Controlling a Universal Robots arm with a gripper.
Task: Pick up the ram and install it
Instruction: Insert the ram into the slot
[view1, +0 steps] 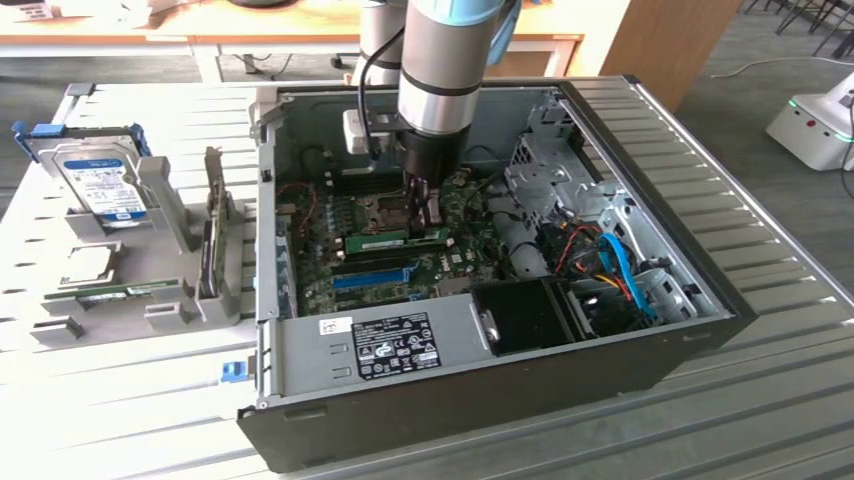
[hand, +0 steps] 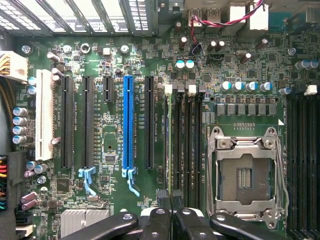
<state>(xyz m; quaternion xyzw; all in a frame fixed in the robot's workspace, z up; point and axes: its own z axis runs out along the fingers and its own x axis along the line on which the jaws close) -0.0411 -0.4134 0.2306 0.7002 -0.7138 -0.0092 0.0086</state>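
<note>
The gripper (hand: 170, 196) has its two dark fingertips closed together over one end of the ram (hand: 173, 140), which stands edge-on in a black memory slot of the green motherboard (hand: 110, 60). The open CPU socket (hand: 245, 172) lies just beside these slots. The blue expansion slot (hand: 128, 125) is on their other side.

We're looking into an open computer case (view1: 534, 400) lying on its side on the slatted desk (view1: 120, 410), with the motherboard (hand: 112, 135) facing up. On that board, a bright blue slot (hand: 127, 122) runs between black ones. A white slot (hand: 44, 115) sits out near the edge, and there's the processor socket (hand: 245, 172) in its metal frame. Over at the exterior view's left, a hard drive (view1: 100, 180) stands upright in a grey holder (view1: 167, 205).
</note>
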